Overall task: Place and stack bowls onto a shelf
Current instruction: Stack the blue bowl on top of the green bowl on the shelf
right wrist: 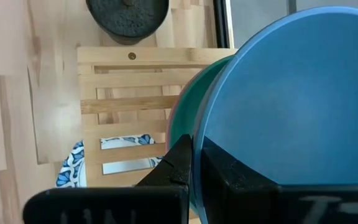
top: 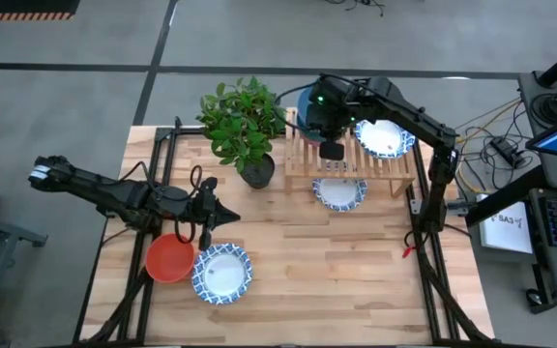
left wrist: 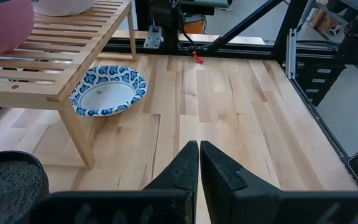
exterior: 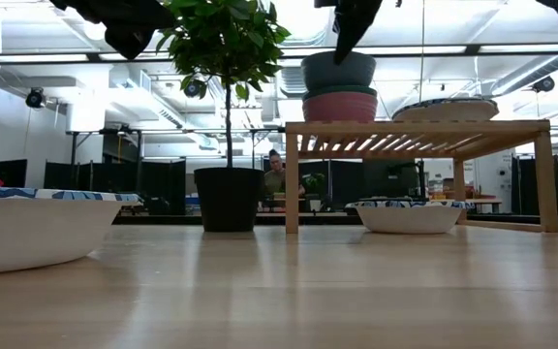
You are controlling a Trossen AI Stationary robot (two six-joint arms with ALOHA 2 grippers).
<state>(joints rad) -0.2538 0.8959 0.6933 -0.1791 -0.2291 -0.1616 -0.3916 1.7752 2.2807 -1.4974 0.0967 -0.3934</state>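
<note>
On the wooden slat shelf's (top: 395,166) left end stands a stack: a pink bowl (exterior: 340,107) at the bottom, a dark green bowl (right wrist: 180,118) in it, and a blue bowl (right wrist: 291,99) on top. My right gripper (right wrist: 193,152) is above the stack, shut on the blue bowl. A white blue-rimmed bowl (top: 385,138) sits on the shelf's right part. Another (top: 339,191) lies on the table at the shelf's near edge. A red bowl (top: 169,259) and a third white bowl (top: 222,273) lie on the table at the near left. My left gripper (top: 228,218) hovers just beyond them, shut and empty. My right gripper pinches the blue bowl's rim (right wrist: 199,134). One finger (right wrist: 229,173) is inside the bowl and one finger (right wrist: 178,163) is outside it. The fingers come from above, pointing down. The bowl sits upright, nested in the dark green bowl on the shelf.
A potted plant in a dark pot (top: 255,170) stands just left of the shelf. Dark frame rails (top: 158,155) run along the table's left and right edges. Bare tabletop (top: 356,280) lies in front of the shelf. In the low view a person (exterior: 276,174) shows far behind.
</note>
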